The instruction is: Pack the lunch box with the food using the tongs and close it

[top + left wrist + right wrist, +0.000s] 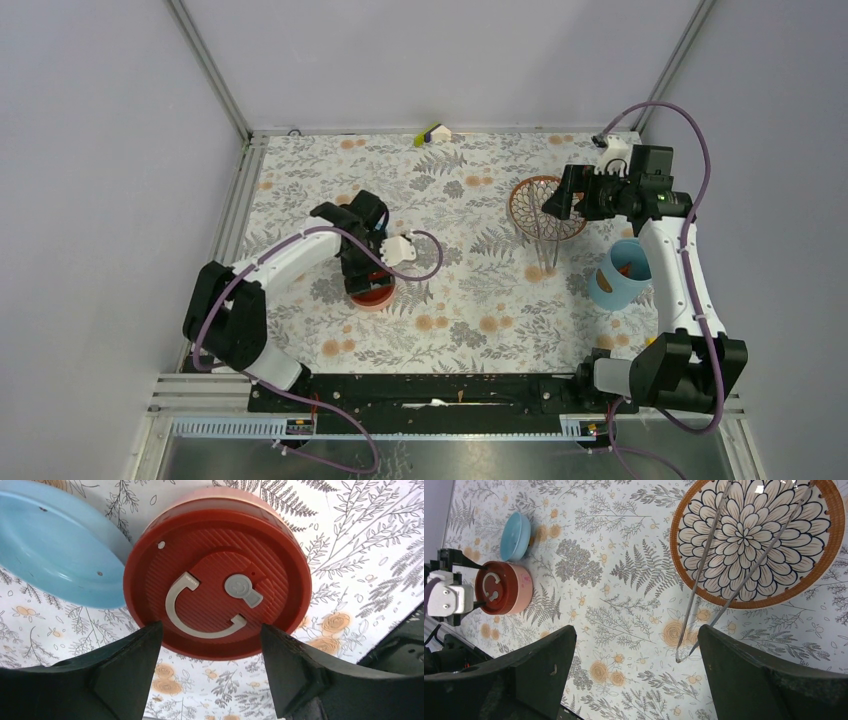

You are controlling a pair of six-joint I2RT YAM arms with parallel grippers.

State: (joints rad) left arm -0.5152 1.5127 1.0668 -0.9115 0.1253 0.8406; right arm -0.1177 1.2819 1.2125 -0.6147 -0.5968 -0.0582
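- On the left half of the table (470, 300), under the left arm: salmon-pink bowl (524, 587) capped by a dark red lid (217, 575). The overhead view shows only a sliver below the wrist. The left wrist view shows the whole lid top with its grey C-shaped handle.
- Light-blue disc (55, 545): just beside the bowl on its far side. It shows in both wrist views and is hidden by the arm overhead.
- Light-blue shell (612, 285): right side of the table, near of the patterned dish (824, 565), mouth up. Only the overhead view shows it.
- Tongs (724, 565): long axis runs near to far. The joined end lies on the table toward the near side, and the two arms spread across the dish rim into the dish.
- Left fingers (125, 675): apart, straddling the lid's edge. Contact cannot be told.
- Right fingers (749, 680): wide apart, empty, above the patterned dish.
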